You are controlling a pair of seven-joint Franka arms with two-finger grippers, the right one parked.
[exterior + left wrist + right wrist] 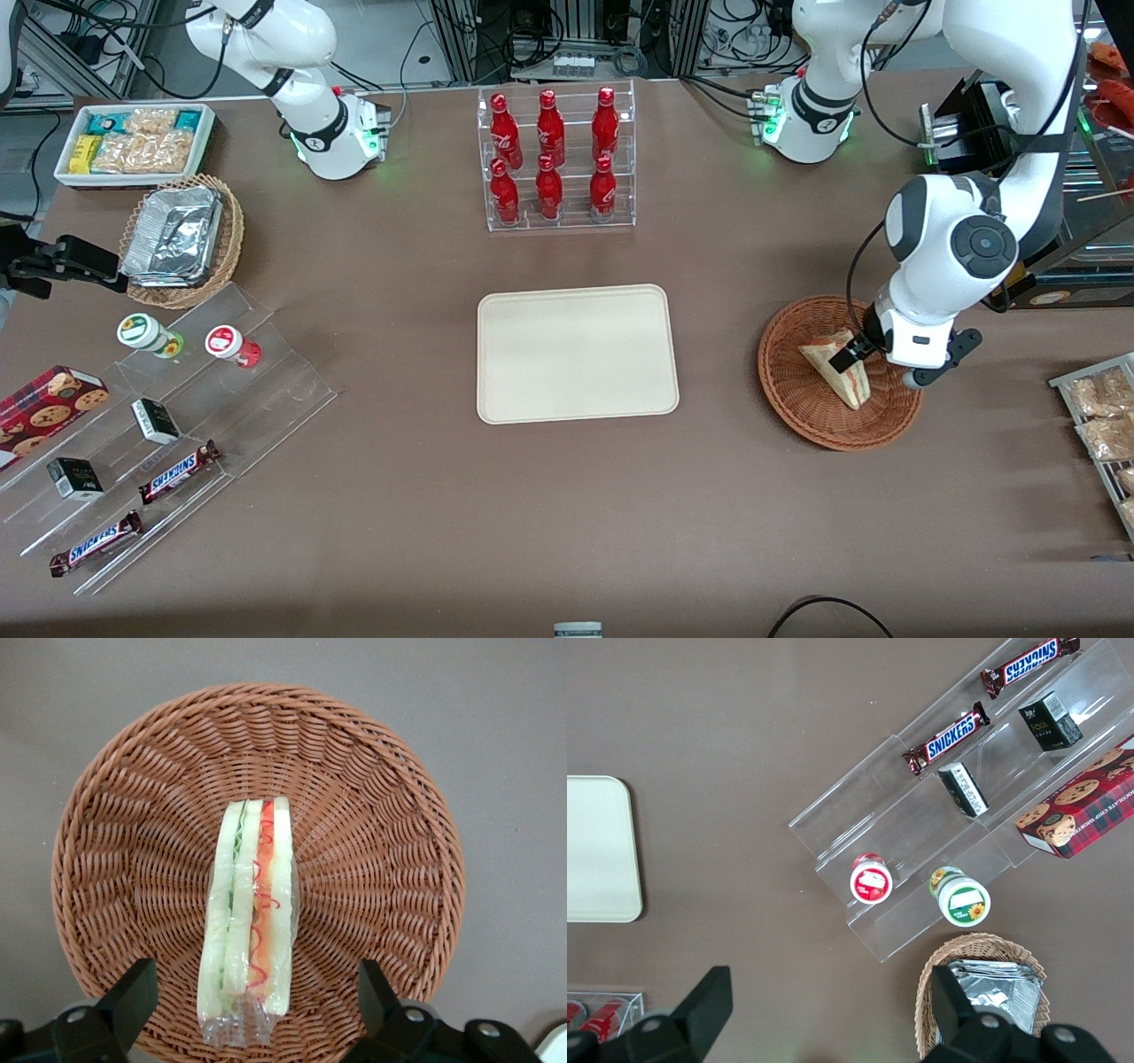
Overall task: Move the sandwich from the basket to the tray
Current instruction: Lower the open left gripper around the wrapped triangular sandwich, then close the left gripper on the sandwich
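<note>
The sandwich [837, 368] is a wrapped pale wedge with orange-red and green filling along its edge, lying in the round reddish-brown wicker basket [780, 390]. My left gripper [855, 361] hangs low over the basket, just above the sandwich. In the left wrist view the gripper [252, 983] is open, with one black finger on each side of the sandwich [252, 904] and a gap between each finger and the wrapper. The basket [381, 815] surrounds the sandwich. The cream tray [576, 354] lies flat mid-table, toward the parked arm from the basket, and shows in the right wrist view [598, 850].
A clear rack of red bottles [556, 159] stands farther from the front camera than the tray. Snack packets [1103, 425] lie at the working arm's end. At the parked arm's end are an acrylic stand with candy bars [168, 425], a tan foil basket [182, 239] and a white snack bin [133, 142].
</note>
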